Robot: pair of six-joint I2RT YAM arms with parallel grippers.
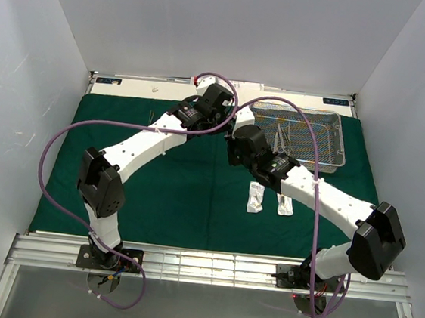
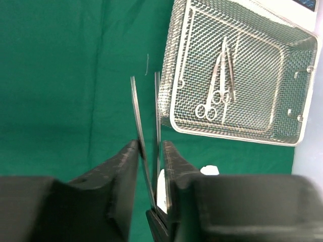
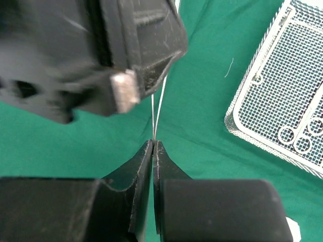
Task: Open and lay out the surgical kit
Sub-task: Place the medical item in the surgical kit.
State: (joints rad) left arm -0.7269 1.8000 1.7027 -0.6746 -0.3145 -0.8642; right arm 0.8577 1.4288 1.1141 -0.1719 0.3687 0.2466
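Observation:
The dark green cloth (image 1: 163, 192) lies spread flat on the table. The silver wire-mesh tray (image 1: 341, 146) stands on it at the back right, with slim scissors (image 2: 219, 75) inside. Two small clear packets (image 1: 255, 198) (image 1: 284, 205) lie in front of the tray. My two grippers meet above the cloth, left of the tray. My left gripper (image 2: 150, 146) is closing round the two spread arms of the metal forceps (image 2: 134, 101). My right gripper (image 3: 153, 142) is shut on the forceps' (image 3: 157, 116) narrow end, just below the left gripper's black housing (image 3: 141, 40).
The tray's near rim (image 2: 232, 136) lies close to the right of the held forceps. A purple cable loops over the tray and both arms. White walls enclose the table on three sides, and a metal rail runs along the front.

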